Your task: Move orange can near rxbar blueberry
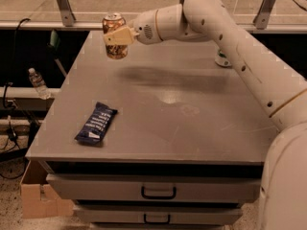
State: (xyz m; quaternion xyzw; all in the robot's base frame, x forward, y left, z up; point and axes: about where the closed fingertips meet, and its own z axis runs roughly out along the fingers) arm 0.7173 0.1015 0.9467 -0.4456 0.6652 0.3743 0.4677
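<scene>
Orange can (116,51) in hand (115,36), far-left over table (201,133), rxbar blueberry (96,123) apart

Orange can (113,22): orange-brown, pale markings, silver top, upright. Held in gripper (114,37), fingers clamped across its middle, above the counter's far left corner, clear of the surface. Rxbar blueberry (96,123): flat dark blue wrapper, white lettering, lying flat near the front left corner, long axis angled toward the far right. Can and bar well apart
</scene>
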